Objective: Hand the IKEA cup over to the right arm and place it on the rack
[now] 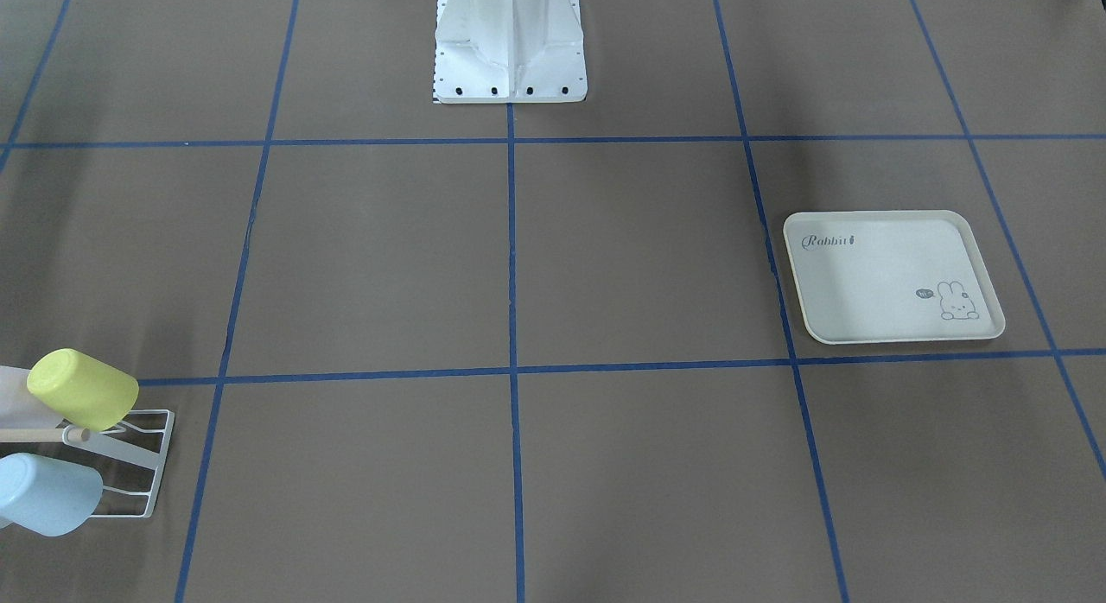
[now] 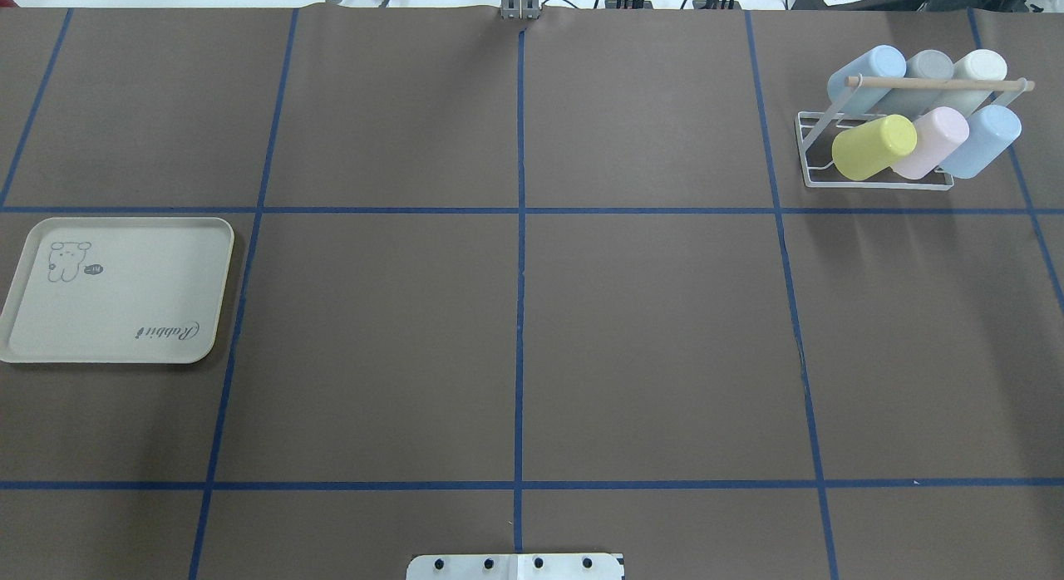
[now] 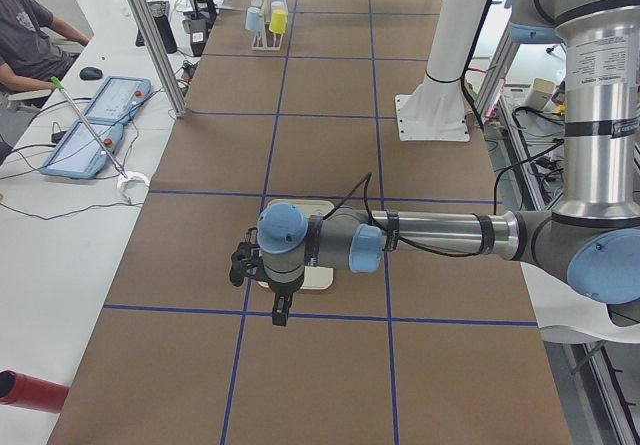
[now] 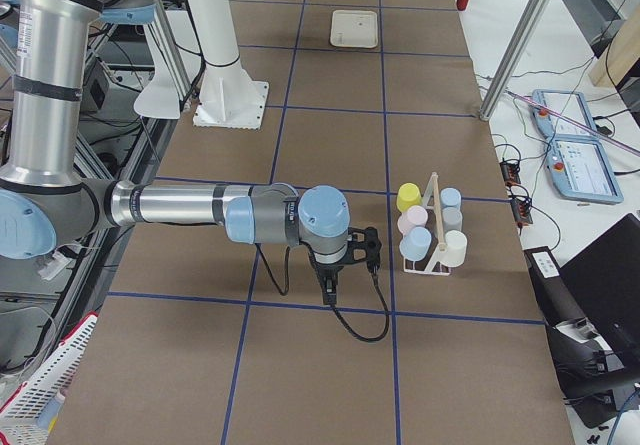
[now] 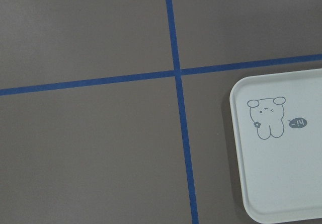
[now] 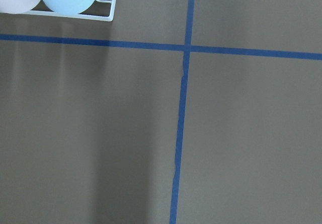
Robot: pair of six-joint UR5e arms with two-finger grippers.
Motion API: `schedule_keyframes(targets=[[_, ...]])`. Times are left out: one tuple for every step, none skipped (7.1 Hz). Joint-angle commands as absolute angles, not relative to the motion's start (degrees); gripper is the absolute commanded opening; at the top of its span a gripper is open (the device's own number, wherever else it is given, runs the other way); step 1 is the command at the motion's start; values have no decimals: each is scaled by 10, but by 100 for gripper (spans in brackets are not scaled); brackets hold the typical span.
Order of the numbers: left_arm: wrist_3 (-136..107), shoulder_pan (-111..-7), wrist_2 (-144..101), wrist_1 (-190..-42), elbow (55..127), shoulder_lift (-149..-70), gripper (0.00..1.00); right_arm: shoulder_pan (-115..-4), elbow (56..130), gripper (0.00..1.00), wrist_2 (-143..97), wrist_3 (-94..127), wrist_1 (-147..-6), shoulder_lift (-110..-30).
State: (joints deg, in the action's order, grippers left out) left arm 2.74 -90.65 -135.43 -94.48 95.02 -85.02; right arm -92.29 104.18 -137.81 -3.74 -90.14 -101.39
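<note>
We see the rack (image 2: 808, 156) with six cups (image 2: 935, 140) near our right gripper (image 4: 330, 285). The tray (image 2: 125, 302) below our left gripper (image 3: 280, 315) reads "Rabbit". We cannot tell whether either gripper is open or closed.

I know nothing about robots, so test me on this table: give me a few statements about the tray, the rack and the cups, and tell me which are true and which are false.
1. A cup stands on the rabbit tray. False: nothing is on the tray.
2. Six cups are on the rack. True.
3. The yellow cup lies on the table beside the rack. False: it is on the rack, next to the pink cup.
4. A wooden dowel runs across the top of the rack. True.
</note>
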Motion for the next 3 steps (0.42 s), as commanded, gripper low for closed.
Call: schedule_keyframes(targets=[[26,-907,-1321,-947,926,-858,100,-923,1041,100,-1375,-38,-901,-1013],[26,-909,-1321,-947,936,-860,100,-923,1041,100,-1375,-38,-901,-1013],[25,-909,-1321,-945,941,-868,100,-923,1041,100,-1374,-38,-901,-1013]])
